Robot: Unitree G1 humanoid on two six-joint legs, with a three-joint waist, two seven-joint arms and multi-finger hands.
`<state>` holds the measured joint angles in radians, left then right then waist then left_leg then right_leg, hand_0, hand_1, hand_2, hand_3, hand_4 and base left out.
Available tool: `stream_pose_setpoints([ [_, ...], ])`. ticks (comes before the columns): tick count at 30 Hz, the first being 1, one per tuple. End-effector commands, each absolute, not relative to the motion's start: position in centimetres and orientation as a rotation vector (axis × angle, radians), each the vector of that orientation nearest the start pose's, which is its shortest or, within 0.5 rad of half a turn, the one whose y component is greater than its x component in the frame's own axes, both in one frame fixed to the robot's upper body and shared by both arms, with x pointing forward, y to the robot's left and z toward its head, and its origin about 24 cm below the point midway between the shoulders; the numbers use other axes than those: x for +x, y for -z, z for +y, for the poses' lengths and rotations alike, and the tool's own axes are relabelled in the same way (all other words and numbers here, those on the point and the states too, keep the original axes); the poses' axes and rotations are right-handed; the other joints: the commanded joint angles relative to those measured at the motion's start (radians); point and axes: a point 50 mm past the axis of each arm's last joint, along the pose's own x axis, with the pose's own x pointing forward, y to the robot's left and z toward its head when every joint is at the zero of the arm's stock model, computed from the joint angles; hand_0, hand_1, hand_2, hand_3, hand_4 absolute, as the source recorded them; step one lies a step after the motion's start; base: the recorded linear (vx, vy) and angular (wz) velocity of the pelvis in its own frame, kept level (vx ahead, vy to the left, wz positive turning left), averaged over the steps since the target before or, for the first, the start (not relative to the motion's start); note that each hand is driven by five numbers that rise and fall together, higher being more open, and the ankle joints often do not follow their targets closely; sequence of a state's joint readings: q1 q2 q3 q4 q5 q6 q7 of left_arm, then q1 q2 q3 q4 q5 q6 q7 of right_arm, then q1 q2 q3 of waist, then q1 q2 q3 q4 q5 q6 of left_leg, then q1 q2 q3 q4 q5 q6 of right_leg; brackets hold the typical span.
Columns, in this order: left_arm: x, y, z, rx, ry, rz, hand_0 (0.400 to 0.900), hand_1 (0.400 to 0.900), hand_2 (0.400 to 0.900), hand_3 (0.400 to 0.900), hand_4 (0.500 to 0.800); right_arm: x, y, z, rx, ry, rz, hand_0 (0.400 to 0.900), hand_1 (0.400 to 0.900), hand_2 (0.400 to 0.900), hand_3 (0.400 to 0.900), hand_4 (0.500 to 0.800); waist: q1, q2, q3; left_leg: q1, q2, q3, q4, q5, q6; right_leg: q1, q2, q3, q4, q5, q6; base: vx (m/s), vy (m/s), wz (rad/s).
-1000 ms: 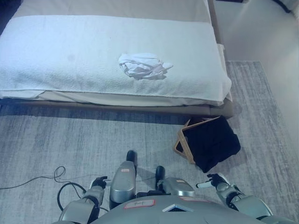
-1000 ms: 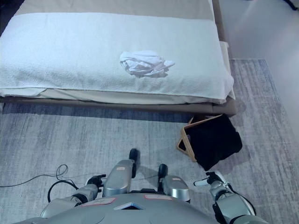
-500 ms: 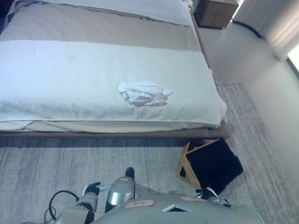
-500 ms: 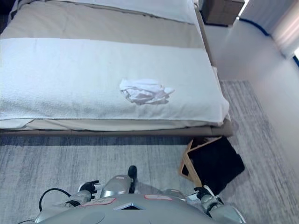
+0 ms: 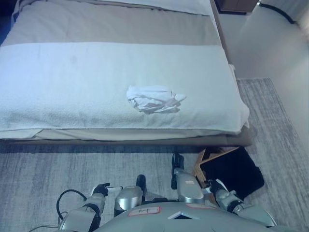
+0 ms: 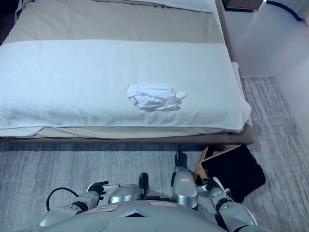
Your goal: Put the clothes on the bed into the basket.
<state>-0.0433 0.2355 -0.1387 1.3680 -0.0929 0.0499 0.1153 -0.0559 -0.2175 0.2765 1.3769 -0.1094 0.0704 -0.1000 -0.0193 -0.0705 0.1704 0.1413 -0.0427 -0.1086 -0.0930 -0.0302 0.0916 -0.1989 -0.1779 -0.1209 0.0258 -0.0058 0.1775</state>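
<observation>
A crumpled white garment (image 5: 153,98) lies on the white blanket of the bed (image 5: 72,87), near the front edge and right of the middle. The basket (image 5: 231,166), a wooden frame with a black liner, stands on the rug by the bed's front right corner. My left hand (image 5: 100,190) is low at the bottom left, above the rug, fingers relaxed and empty. My right hand (image 5: 220,190) is low at the bottom right, just left of the basket, fingers relaxed and empty. Both hands are far from the garment.
A grey patterned rug (image 5: 58,169) covers the floor in front of the bed. A beige cover (image 5: 116,24) spans the bed's far part. A smooth light floor lies at the right, with a wooden nightstand (image 6: 244,4) at the top.
The camera has shifted, so the bed and basket sit differently in the picture. Both hands stay low near my body. The garment has not moved on the bed.
</observation>
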Motion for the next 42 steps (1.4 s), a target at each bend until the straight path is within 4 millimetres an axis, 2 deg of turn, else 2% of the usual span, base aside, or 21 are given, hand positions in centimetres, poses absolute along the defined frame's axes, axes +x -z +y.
stream_pose_setpoints([
  [1, 7.1, 16.4, 24.7, 0.309, -0.219, 1.369, 0.9, 0.9, 0.9, 0.9, 0.8, 7.2, 15.8, -26.6, -0.643, 0.018, 1.39, 0.9, 0.9, 0.9, 0.9, 0.8, -0.009, 0.024, -0.02, 0.103, -0.017, -0.008, 0.006, -0.057, -0.098, -0.053, 0.019, -0.02, -0.028, 0.228, -0.014, 0.44, -0.259, 0.16],
  [2, 7.0, 16.4, 24.7, 0.306, -0.224, 1.37, 0.9, 0.9, 0.9, 0.9, 0.8, 7.3, 15.7, -26.9, -0.644, 0.028, 1.386, 0.9, 0.9, 0.9, 0.9, 0.8, -0.01, 0.018, -0.025, 0.125, -0.013, -0.013, 0.006, -0.081, -0.096, -0.047, 0.02, -0.02, -0.024, 0.251, -0.017, 0.49, -0.315, 0.21],
  [4, 6.7, 16.5, 24.7, 0.307, -0.222, 1.38, 0.9, 0.9, 0.9, 0.9, 0.8, 7.7, 15.6, -27.2, -0.653, 0.035, 1.369, 0.9, 0.9, 0.9, 0.9, 0.8, -0.019, 0.031, -0.055, 0.156, 0.032, -0.02, 0.04, -0.098, -0.117, -0.054, 0.044, -0.036, 0.049, 0.208, -0.041, 0.49, -0.33, 0.19],
  [5, 6.7, 16.5, 24.6, 0.31, -0.22, 1.376, 0.9, 0.9, 0.9, 0.9, 0.8, 7.6, 15.5, -27.4, -0.665, 0.031, 1.37, 0.9, 0.9, 0.9, 0.9, 0.8, -0.021, 0.035, -0.056, 0.149, 0.043, -0.021, 0.075, -0.091, -0.123, -0.045, 0.051, -0.04, 0.069, 0.194, -0.052, 0.38, -0.283, 0.19],
  [7, 7.2, 16.5, 24.3, 0.305, -0.213, 1.354, 0.9, 0.9, 0.9, 0.9, 0.8, 8.4, 15.1, -28.1, -0.684, 0.049, 1.341, 0.9, 0.9, 0.9, 0.9, 0.8, -0.015, 0.044, -0.055, 0.099, 0.057, -0.02, 0.209, -0.018, -0.15, -0.014, 0.065, -0.06, 0.076, 0.163, -0.074, 0.3, -0.278, 0.1],
  [9, 7.5, 16.5, 24.2, 0.31, -0.204, 1.344, 0.9, 0.9, 0.9, 0.9, 0.8, 9.6, 14.7, -28.3, -0.7, 0.048, 1.302, 0.9, 0.9, 0.9, 0.9, 0.8, -0.003, 0.03, -0.04, -0.012, 0.051, -0.013, 0.429, 0.087, -0.173, 0.042, 0.084, -0.055, 0.051, 0.138, -0.105, 0.24, -0.337, -0.04],
  [10, 7.9, 16.4, 24.2, 0.306, -0.212, 1.33, 0.9, 0.9, 0.9, 0.9, 0.8, 10.2, 14.5, -28.5, -0.705, 0.053, 1.286, 0.9, 0.9, 0.9, 0.9, 0.8, 0.017, 0.014, -0.02, -0.09, 0.029, -0.019, 0.555, 0.122, -0.178, 0.067, 0.08, -0.052, 0.044, 0.121, -0.117, 0.16, -0.328, -0.13],
  [12, 8.8, 16.2, 24.3, 0.316, -0.209, 1.299, 0.9, 0.9, 0.9, 0.9, 0.8, 11.7, 13.9, -28.8, -0.732, 0.056, 1.237, 0.9, 0.9, 0.9, 0.9, 0.8, 0.049, -0.008, 0.02, -0.202, 0.0, 0.003, 0.675, 0.113, -0.166, 0.105, 0.077, -0.042, 0.034, 0.104, -0.139, 0.16, -0.271, -0.2],
  [14, 9.0, 16.0, 24.6, 0.334, -0.215, 1.294, 0.9, 0.9, 0.9, 0.9, 0.8, 13.7, 13.2, -29.0, -0.772, 0.045, 1.179, 0.9, 0.9, 0.9, 0.9, 0.8, 0.083, -0.013, 0.035, -0.306, -0.014, 0.025, 0.613, 0.083, -0.151, 0.14, 0.089, -0.023, 0.018, 0.086, -0.14, 0.25, -0.138, -0.33],
  [15, 9.0, 16.0, 24.8, 0.338, -0.22, 1.291, 0.9, 0.9, 0.9, 0.9, 0.8, 14.5, 12.9, -29.0, -0.788, 0.04, 1.149, 0.9, 0.9, 0.9, 0.9, 0.8, 0.091, -0.011, 0.033, -0.314, 0.004, 0.027, 0.536, 0.079, -0.149, 0.15, 0.092, -0.014, 0.011, 0.079, -0.133, 0.31, -0.02, -0.33],
  [16, 8.9, 16.0, 25.0, 0.347, -0.225, 1.292, 0.9, 0.9, 0.9, 0.9, 0.8, 15.3, 12.6, -29.0, -0.801, 0.032, 1.122, 0.9, 0.9, 0.9, 0.9, 0.8, 0.097, 0.0, 0.028, -0.296, 0.036, 0.031, 0.394, 0.084, -0.153, 0.162, 0.1, -0.012, 0.003, 0.066, -0.125, 0.32, 0.063, -0.32],
  [18, 8.3, 16.1, 25.1, 0.369, -0.225, 1.308, 0.9, 0.9, 0.9, 0.9, 0.8, 17.4, 11.6, -28.7, -0.825, 0.009, 1.035, 0.9, 0.9, 0.9, 0.9, 0.8, 0.114, 0.043, 0.018, -0.275, 0.128, 0.038, 0.084, 0.196, -0.177, 0.194, 0.127, -0.005, -0.005, 0.039, -0.109, 0.33, 0.116, -0.35],
  [19, 7.9, 16.0, 25.3, 0.379, -0.232, 1.321, 0.9, 0.9, 0.9, 0.9, 0.8, 19.7, 10.5, -28.0, -0.873, -0.03, 0.943, 0.9, 0.9, 0.9, 0.9, 0.8, 0.114, 0.052, 0.01, -0.247, 0.124, 0.016, 0.074, 0.187, -0.183, 0.207, 0.113, -0.001, 0.0, 0.028, -0.1, 0.21, 0.081, -0.26],
  [20, 7.9, 16.0, 25.3, 0.379, -0.232, 1.321, 0.9, 0.9, 0.9, 0.9, 0.8, 19.7, 10.5, -28.0, -0.873, -0.031, 0.943, 0.9, 0.9, 0.9, 0.9, 0.8, 0.114, 0.052, 0.013, -0.244, 0.124, 0.016, 0.074, 0.186, -0.183, 0.21, 0.113, 0.0, 0.0, 0.027, -0.1, 0.18, 0.068, -0.22],
  [22, 7.7, 15.9, 26.0, 0.388, -0.255, 1.305, 0.9, 0.9, 0.9, 0.9, 0.8, 24.8, 7.2, -26.6, -0.952, -0.064, 0.729, 0.9, 0.9, 0.9, 0.9, 0.8, 0.112, 0.065, -0.01, -0.21, 0.12, 0.04, 0.012, 0.191, -0.193, 0.207, 0.105, 0.003, -0.013, 0.034, -0.093, 0.13, 0.084, -0.1],
  [23, 7.7, 15.9, 26.0, 0.387, -0.254, 1.305, 0.9, 0.9, 0.9, 0.9, 0.8, 24.7, 7.2, -26.6, -0.952, -0.064, 0.729, 0.9, 0.9, 0.9, 0.9, 0.8, 0.113, 0.065, -0.01, -0.209, 0.12, 0.04, 0.012, 0.191, -0.193, 0.207, 0.105, 0.004, -0.013, 0.034, -0.093, 0.11, 0.094, -0.08],
  [26, 6.9, 16.1, 25.8, 0.38, -0.277, 1.322, 0.9, 0.9, 0.9, 0.9, 0.8, 29.1, 3.6, -24.6, -1.073, -0.1, 0.528, 0.9, 0.9, 0.9, 0.9, 0.8, 0.116, 0.062, -0.021, -0.2, 0.112, 0.051, 0.006, 0.178, -0.189, 0.209, 0.093, 0.011, -0.037, 0.042, -0.085, 0.08, 0.074, -0.09],
  [30, 7.2, 16.1, 25.6, 0.388, -0.285, 1.318, 0.9, 0.9, 0.9, 0.9, 0.8, 33.2, -0.6, -21.3, -1.161, -0.13, 0.326, 0.9, 0.9, 0.9, 0.9, 0.8, 0.131, 0.051, 0.002, -0.219, 0.113, 0.053, 0.006, 0.181, -0.192, 0.194, 0.09, 0.006, -0.042, 0.049, -0.083, 0.01, 0.03, 0.05],
  [34, 7.6, 16.1, 25.0, 0.374, -0.296, 1.309, 0.9, 0.9, 0.9, 0.9, 0.8, 36.0, -4.0, -19.0, -1.194, -0.114, 0.201, 0.9, 0.9, 0.9, 0.9, 0.8, 0.148, 0.047, 0.027, -0.247, 0.113, 0.045, 0.006, 0.186, -0.192, 0.167, 0.087, -0.005, -0.05, 0.064, -0.077, -0.04, 0.0, 0.09],
  [39, 9.2, 15.8, 25.1, 0.383, -0.317, 1.265, 0.9, 0.9, 0.9, 0.9, 0.8, 39.5, -10.2, -16.4, -1.222, -0.071, 0.024, 0.9, 0.9, 0.9, 0.9, 0.8, 0.165, 0.04, 0.067, -0.288, 0.112, 0.03, 0.006, 0.197, -0.192, 0.121, 0.087, -0.016, -0.028, 0.065, -0.078, -0.06, 0.001, 0.11],
  [42, 10.1, 15.5, 25.5, 0.387, -0.325, 1.239, 0.9, 0.9, 0.9, 0.9, 0.8, 40.6, -11.9, -15.1, -1.226, -0.065, 0.014, 0.9, 0.9, 0.9, 0.9, 0.8, 0.181, 0.034, 0.085, -0.307, 0.111, 0.019, 0.006, 0.203, -0.191, 0.102, 0.087, -0.023, -0.015, 0.066, -0.079, -0.05, -0.003, 0.13],
])
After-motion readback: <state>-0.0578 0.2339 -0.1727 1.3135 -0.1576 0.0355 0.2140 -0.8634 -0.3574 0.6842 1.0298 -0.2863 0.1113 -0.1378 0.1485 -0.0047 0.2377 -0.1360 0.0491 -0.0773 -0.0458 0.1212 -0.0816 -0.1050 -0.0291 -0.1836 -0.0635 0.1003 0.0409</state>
